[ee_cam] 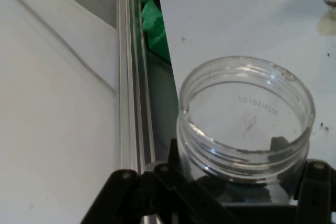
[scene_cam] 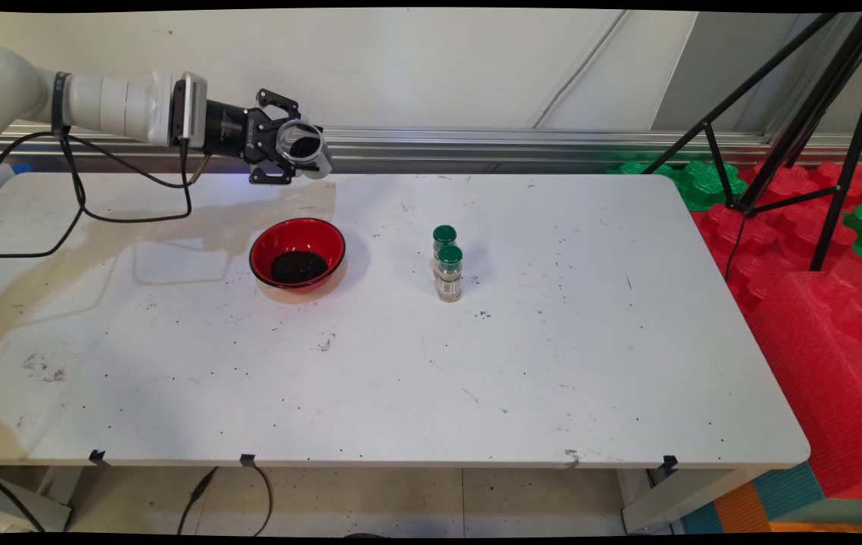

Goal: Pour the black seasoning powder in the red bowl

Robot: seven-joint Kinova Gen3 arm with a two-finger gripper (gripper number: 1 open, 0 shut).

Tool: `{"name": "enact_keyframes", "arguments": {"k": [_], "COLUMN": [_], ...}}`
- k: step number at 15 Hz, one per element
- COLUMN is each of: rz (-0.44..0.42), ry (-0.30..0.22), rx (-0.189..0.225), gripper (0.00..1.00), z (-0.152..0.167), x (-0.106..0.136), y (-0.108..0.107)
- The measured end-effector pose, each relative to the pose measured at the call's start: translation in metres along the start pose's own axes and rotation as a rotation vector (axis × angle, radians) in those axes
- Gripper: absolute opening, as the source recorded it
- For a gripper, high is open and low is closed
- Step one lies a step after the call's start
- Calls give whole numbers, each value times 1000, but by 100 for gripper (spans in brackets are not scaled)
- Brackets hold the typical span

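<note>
My gripper [scene_cam: 296, 151] is held in the air above the table's far left part, shut on a clear open jar [scene_cam: 302, 146] that is roughly upright, mouth up. In the hand view the jar [ee_cam: 244, 124] fills the lower right and has dark grains in its bottom, with the black linkage around its base. Below and slightly toward the camera sits a red bowl [scene_cam: 297, 253] with a pile of dark grains in it. Two small spice bottles with green caps [scene_cam: 447, 271] stand together to the right of the bowl.
The white table [scene_cam: 552, 363] carries scattered dark specks. Black cables hang from the arm over the table's left part. A black tripod [scene_cam: 801, 129] stands at the right, over red and green foam blocks [scene_cam: 816, 303]. A metal rail runs along the wall behind.
</note>
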Motion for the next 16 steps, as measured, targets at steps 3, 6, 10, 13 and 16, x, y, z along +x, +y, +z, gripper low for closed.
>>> {"name": "enact_keyframes", "arguments": {"k": [3,6,10,13,16], "rz": [85,156,266,343,428], "ry": [-3,-4,-3,-2,-3], "rx": [0,-1,-7,-10,-13], "gripper": [0,0,0,0,0], "z": [-1,-2,-3,-3,-3], "x": [-1,-1,-1,0,1], "y": [5,9,14,18,21]}}
